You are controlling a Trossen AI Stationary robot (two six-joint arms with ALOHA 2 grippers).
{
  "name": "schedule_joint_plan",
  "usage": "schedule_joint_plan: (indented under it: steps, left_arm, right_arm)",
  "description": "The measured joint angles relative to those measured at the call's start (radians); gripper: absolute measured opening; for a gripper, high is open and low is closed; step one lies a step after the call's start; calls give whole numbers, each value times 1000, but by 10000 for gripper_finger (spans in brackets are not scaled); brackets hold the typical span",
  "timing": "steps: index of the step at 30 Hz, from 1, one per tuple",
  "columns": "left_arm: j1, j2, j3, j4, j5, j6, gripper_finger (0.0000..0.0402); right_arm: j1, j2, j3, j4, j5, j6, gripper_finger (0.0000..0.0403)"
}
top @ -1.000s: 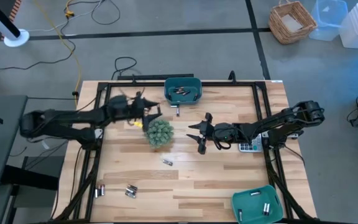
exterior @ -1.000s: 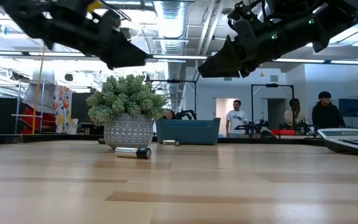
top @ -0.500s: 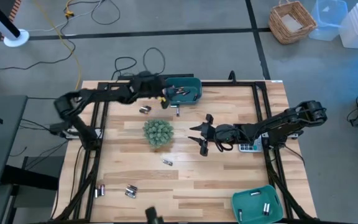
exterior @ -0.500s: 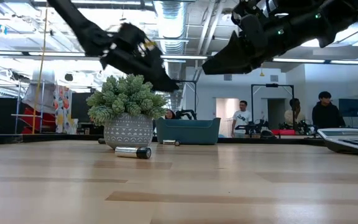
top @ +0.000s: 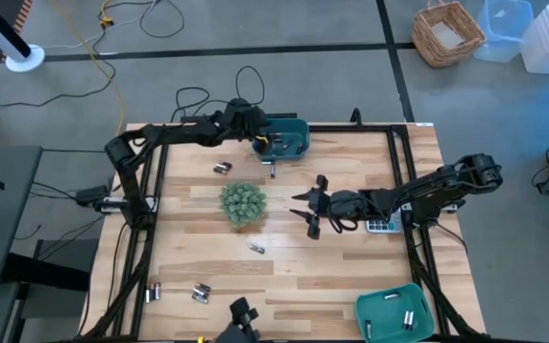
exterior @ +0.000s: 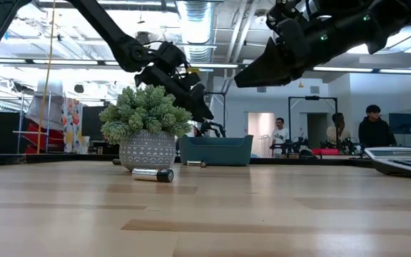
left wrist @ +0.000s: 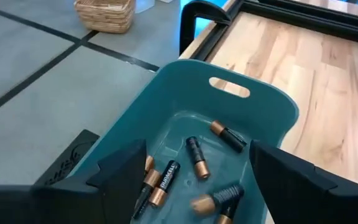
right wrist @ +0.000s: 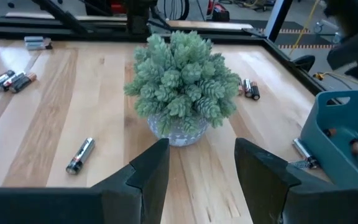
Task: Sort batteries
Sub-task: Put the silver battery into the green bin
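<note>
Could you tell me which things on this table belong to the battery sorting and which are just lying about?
Job: batteries in far teal bin; loose batteries; near teal bin; left gripper, open over the far bin.
Lying about: potted plant; calculator.

We are looking at two arms, both matte black, built of slim jointed links. The left gripper (left wrist: pixel 194 180) is showing two broad, flat, angular black fingers (left wrist: pixel 120 171). The right gripper (right wrist: pixel 194 168) is showing the same blunt black pads (right wrist: pixel 149 168).
</note>
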State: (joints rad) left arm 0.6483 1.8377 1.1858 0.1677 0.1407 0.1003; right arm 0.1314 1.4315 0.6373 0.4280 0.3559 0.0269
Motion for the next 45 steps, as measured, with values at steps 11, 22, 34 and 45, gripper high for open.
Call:
schedule_joint_plan:
  steps: [11, 22, 34, 45]
  left_arm:
    - [-77, -330, -16, -409, 32, 98, 251]
    - [-416, -816, -222, -567, -200, -34, 220]
    - [-779, -982, -583, -394, -468, -319, 220]
    - [-992, -949, -719, -119, -527, -362, 220]
  right_arm:
    - [6, 0, 0, -13, 1, 23, 196]
    - [8, 0, 0, 6, -72, 44, 196]
    - [75, 83, 102, -28, -153, 70, 196]
    - [125, 396, 345, -92, -158, 97, 196]
